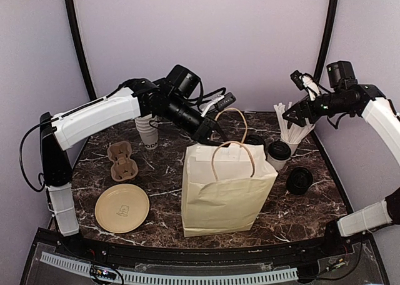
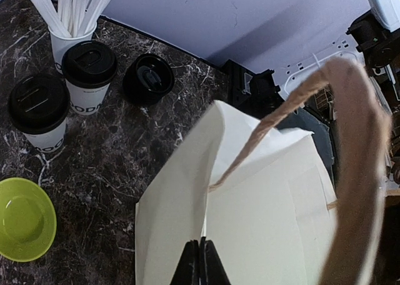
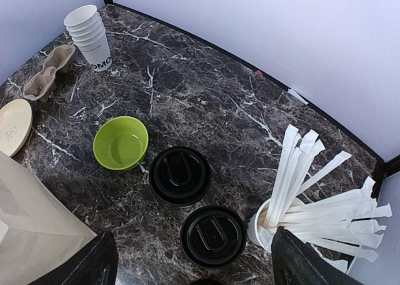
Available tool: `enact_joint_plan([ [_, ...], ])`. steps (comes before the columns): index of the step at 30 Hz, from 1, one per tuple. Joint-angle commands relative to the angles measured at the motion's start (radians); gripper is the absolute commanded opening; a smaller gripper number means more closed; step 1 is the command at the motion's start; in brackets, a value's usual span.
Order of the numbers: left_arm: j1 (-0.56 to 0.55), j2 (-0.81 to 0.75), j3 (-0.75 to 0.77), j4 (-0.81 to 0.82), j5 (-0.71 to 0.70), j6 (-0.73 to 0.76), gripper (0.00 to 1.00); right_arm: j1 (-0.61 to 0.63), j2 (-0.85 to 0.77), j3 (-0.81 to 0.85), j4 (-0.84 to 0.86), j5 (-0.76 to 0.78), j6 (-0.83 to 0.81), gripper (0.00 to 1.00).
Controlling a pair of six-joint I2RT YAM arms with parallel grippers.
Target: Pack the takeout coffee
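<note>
Two takeout coffees with black lids stand right of the paper bag (image 1: 228, 191). One coffee (image 1: 279, 155) (image 3: 213, 235) (image 2: 89, 72) is nearer the straws. The other coffee (image 1: 255, 139) (image 3: 180, 175) (image 2: 39, 110) is partly hidden behind the bag in the top view. My right gripper (image 1: 292, 115) (image 3: 200, 272) hangs open high above them, holding nothing. My left gripper (image 1: 215, 134) (image 2: 201, 260) is shut on the rear top edge of the bag (image 2: 250, 204), whose mouth is open.
Right of the coffees are a white cup of straws (image 1: 290, 138) (image 3: 269, 225) and a loose black lid (image 1: 300, 180) (image 2: 149, 79). A green bowl (image 3: 121, 142) sits behind the bag. At the left are stacked cups (image 1: 147, 132), a cup carrier (image 1: 121, 160) and a plate (image 1: 122, 207).
</note>
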Motion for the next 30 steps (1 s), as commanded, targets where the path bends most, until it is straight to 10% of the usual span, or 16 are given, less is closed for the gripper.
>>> enact_joint_plan([
  [1,-0.004,0.045,0.097,-0.054,0.054,0.074,0.00,-0.004,-0.016,-0.030,0.034,-0.022,-0.015,0.85],
  [11,-0.003,0.167,0.311,-0.172,-0.047,0.168,0.08,-0.004,0.001,-0.054,0.064,-0.060,-0.009,0.85],
  [17,-0.003,0.170,0.350,-0.210,-0.109,0.191,0.52,-0.003,-0.002,-0.075,0.075,-0.069,-0.007,0.85],
  [23,-0.006,-0.022,0.355,-0.321,-0.425,0.148,0.73,-0.005,-0.006,-0.074,0.059,-0.086,-0.016,0.85],
  [30,0.020,-0.371,0.007,-0.280,-0.956,-0.176,0.71,-0.004,-0.036,-0.119,0.086,-0.076,-0.030,0.85],
])
